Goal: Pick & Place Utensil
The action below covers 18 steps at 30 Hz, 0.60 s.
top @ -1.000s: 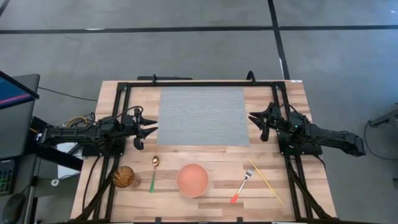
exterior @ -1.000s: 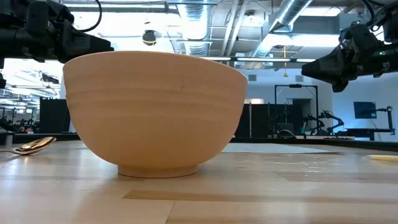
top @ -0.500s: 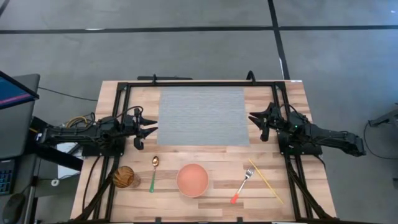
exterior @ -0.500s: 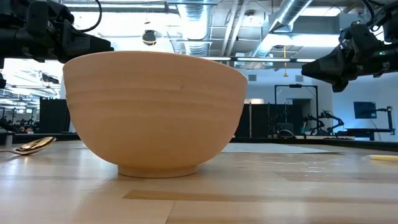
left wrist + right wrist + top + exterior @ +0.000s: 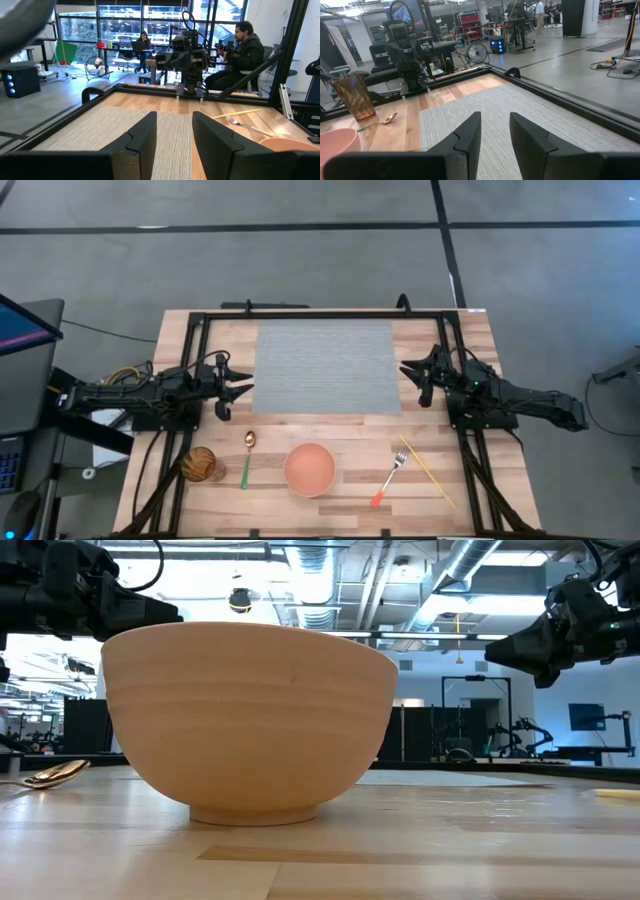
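A gold spoon with a green handle [image 5: 246, 457] lies flat on the near part of the table, left of a pink bowl [image 5: 309, 469]. A fork with a red handle [image 5: 388, 479] and a pair of chopsticks [image 5: 428, 471] lie right of the bowl. A grey woven mat [image 5: 328, 366] covers the table's middle. My left gripper [image 5: 243, 389] hovers open at the mat's left edge; my right gripper [image 5: 410, 372] hovers open at its right edge. Neither touches anything.
An amber ribbed cup [image 5: 200, 464] stands at the near left corner. A black metal frame [image 5: 320, 313] rims the table. The bowl [image 5: 245, 720] fills the low view. People sit at desks beyond the table in the left wrist view [image 5: 245, 47].
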{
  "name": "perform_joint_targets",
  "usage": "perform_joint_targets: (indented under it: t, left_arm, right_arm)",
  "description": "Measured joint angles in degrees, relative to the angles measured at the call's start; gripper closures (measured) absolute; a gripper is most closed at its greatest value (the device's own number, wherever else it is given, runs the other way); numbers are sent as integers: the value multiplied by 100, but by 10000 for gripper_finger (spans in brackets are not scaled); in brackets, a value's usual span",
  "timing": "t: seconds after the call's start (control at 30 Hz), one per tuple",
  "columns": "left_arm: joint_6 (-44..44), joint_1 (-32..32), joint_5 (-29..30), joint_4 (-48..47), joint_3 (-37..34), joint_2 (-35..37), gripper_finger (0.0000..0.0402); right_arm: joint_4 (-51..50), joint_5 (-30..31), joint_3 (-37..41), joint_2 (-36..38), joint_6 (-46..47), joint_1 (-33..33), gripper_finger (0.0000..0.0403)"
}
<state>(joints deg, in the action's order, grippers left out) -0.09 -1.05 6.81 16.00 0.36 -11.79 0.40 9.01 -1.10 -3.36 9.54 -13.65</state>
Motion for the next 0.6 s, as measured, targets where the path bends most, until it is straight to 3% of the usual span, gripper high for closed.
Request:
perform_joint_targets:
  t: [0.33,0.6]
  left_arm:
    - [-11,0,-2,192,0,0,275]
    - [-742,-1,-207,294,-1,-33,275]
  right_arm:
    - [1,0,0,0,0,-2,306]
    - [174,3,4,-1,3,-2,306]
